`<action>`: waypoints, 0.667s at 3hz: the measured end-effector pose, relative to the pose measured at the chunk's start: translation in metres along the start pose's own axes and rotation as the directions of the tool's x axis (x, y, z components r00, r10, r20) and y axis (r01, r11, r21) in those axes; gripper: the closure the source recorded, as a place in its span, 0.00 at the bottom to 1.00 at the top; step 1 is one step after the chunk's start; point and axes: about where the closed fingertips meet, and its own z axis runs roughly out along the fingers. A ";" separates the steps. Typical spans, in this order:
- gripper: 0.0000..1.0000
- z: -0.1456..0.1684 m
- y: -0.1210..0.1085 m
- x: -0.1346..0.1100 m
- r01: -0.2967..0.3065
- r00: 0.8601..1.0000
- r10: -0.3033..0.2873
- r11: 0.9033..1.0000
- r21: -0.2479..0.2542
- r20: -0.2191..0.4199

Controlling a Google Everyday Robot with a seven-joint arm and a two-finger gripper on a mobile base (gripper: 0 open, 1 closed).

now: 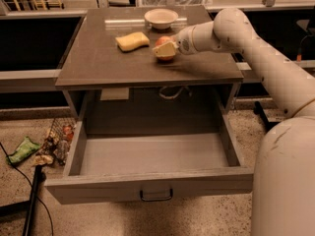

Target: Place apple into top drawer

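The apple (pixel 163 41), small and orange-red, rests on the brown cabinet top (pixel 98 58) right of centre. My gripper (pixel 165 49) reaches in from the right on the white arm (pixel 236 31) and sits at the apple, its pale tip covering the apple's front. The top drawer (pixel 147 154) is pulled fully out below the cabinet top. It is grey and nothing lies inside it. Its dark handle (pixel 156 195) is at the middle of the front panel.
A yellow sponge (pixel 132 41) lies left of the apple and a pale bowl (pixel 161 18) stands behind it. My white body (pixel 285 181) fills the lower right. Wrappers (pixel 54 141), a green packet (pixel 22 149) and a black cable (pixel 32 200) lie on the floor at the left.
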 end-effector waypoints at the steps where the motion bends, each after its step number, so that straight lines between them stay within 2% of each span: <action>1: 0.65 -0.009 0.011 -0.002 0.022 1.000 -0.022 1.000 -0.011 0.003; 2: 0.87 -0.041 0.032 -0.008 0.079 0.997 -0.079 0.997 -0.022 -0.002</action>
